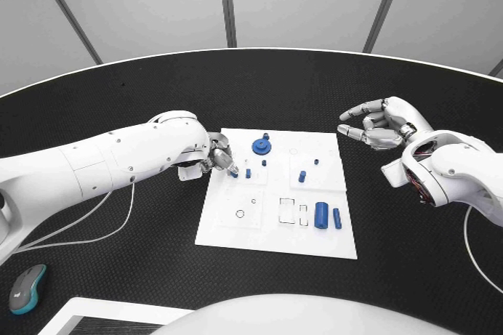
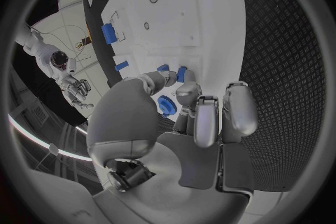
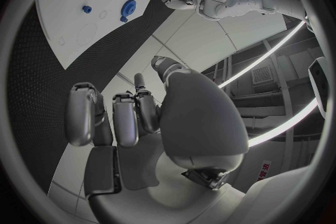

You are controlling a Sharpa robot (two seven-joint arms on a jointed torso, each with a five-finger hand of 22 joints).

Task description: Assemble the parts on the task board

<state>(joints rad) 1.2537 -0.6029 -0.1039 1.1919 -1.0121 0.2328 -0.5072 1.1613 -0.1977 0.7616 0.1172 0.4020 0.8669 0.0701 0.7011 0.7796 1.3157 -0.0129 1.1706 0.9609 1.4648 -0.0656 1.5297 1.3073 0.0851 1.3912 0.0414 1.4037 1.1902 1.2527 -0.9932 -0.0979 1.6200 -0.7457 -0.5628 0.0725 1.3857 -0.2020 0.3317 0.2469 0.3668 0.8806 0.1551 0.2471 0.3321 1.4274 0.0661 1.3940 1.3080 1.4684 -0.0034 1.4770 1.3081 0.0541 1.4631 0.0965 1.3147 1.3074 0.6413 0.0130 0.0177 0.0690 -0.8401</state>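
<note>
Oddly unclear — left hand (image 1: 213, 158) fingertips at task board (image 1: 275, 242) edge, grasp indiscernible — right hand (image 1: 379, 124) curled, empty.

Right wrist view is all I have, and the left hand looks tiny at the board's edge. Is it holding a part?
Observer: In the left wrist view, one fingertip of the left hand is right beside a small blue peg. I cannot tell if it touches.
Operator: What else is close to it?
Observer: The blue gear shows between its thumb and fingers, on the task board.
Operator: Where is my right hand relative to the board?
Observer: In the head view, the right hand is off the board's far right corner, over the black table, with its fingers curled on nothing.
</note>
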